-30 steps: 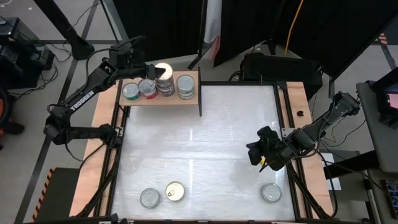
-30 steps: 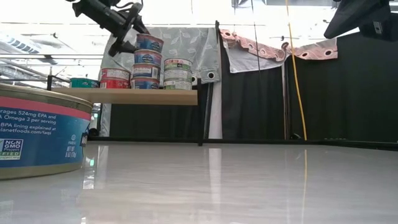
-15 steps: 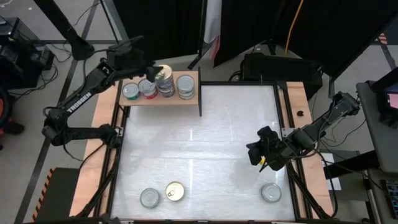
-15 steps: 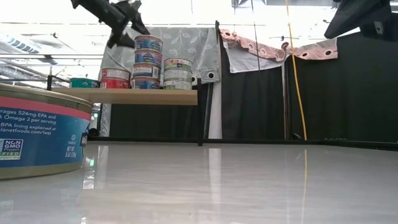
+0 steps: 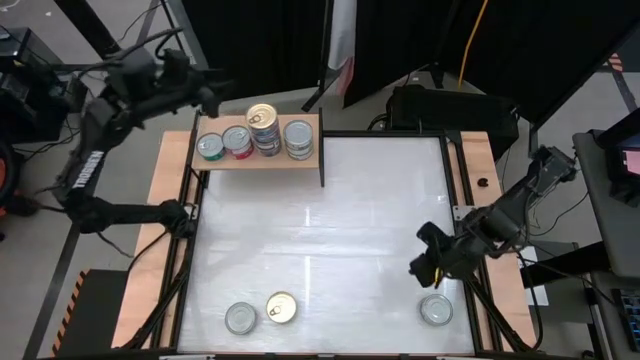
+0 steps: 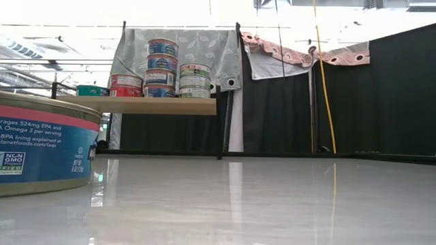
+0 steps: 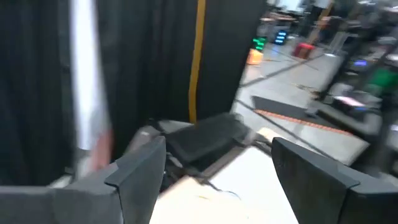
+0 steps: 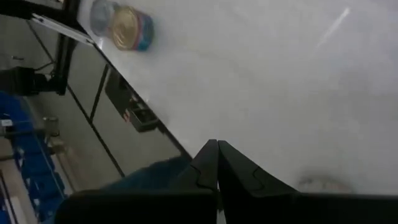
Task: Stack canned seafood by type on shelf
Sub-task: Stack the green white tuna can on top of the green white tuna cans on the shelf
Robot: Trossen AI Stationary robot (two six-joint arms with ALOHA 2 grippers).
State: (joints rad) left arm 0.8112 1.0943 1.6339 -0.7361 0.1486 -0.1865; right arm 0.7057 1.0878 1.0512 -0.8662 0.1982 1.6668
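White worktop (image 5: 330,220) carries the shelf (image 5: 310,158) at its far left corner, where four groups of cans (image 5: 266,133) stand in a row, one stack tallest. Three loose tins sit near the front edge: two close together at left, one (image 5: 436,309) at right.

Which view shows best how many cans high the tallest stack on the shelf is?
The low view: the tallest stack shows side-on as four cans on the shelf. The high view shows its top lid and its sides only at a steep slant. Neither wrist view shows it.
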